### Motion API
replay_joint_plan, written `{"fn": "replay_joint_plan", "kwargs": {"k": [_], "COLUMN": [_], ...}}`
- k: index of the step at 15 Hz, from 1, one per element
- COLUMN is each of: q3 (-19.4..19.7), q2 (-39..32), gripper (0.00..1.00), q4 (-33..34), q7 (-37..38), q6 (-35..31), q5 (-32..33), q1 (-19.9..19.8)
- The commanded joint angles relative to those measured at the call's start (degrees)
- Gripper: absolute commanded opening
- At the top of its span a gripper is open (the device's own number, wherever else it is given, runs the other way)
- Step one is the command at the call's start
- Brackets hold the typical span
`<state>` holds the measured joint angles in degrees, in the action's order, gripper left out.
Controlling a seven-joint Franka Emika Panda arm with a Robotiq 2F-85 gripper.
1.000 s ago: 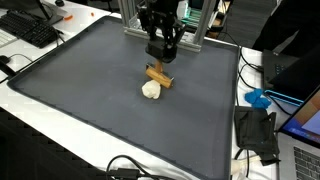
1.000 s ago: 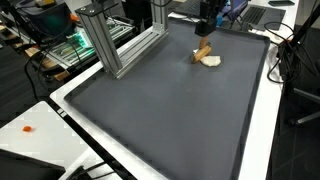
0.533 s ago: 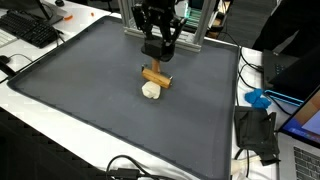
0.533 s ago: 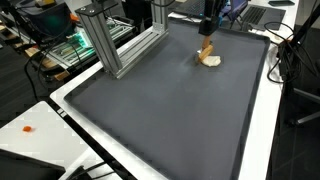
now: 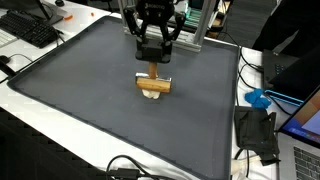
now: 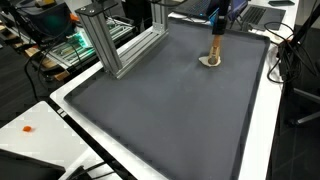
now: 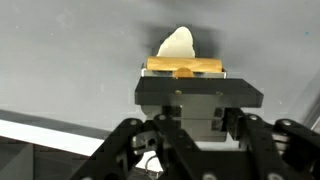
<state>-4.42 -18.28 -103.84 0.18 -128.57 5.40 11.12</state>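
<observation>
While pinching wood roller's handle w/ gripper [image 5: 152,61], right over white lump [image 5: 152,94] on mat [image 5: 80,70]: keep low, turn as needed, clamp firm, roll over lump.

Tan roller [image 5: 153,85], cream lump [image 5: 151,96], dark grey mat [image 5: 90,80], black pincer [image 5: 152,68].

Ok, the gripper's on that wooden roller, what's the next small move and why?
Probably a short roll over the white lump, staying low. The gripper seems shut on the wooden roller, which sits low over the grey mat with the white lump under it in both exterior views. Staying down should let the roller flatten the lump.
</observation>
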Motion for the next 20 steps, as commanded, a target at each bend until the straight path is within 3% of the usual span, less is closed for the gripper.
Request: {"fn": "replay_joint_plan", "kwargs": {"k": [1, 6, 7, 11, 12, 20], "q3": [-2.09, -3.56, -2.96, -3.33, -3.38, -4.47], "q2": [0.49, 1.14, -0.16, -0.16, -0.16, -0.25], "gripper": [0.27, 0.27, 0.52, 0.52, 0.27, 0.27], "q4": [-0.98, -1.06, 0.06, 0.06, 0.06, -0.34], "q7": [-10.24, -21.78, -17.97, -20.3, -20.34, -31.41], "q6": [-1.41, 0.14, -0.09, -0.09, -0.09, -0.36], "q5": [0.23, -0.59, 0.27, 0.22, 0.22, 0.76], "q1": [-2.0, -3.71, -2.83, -3.34, -3.37, -4.51]}}
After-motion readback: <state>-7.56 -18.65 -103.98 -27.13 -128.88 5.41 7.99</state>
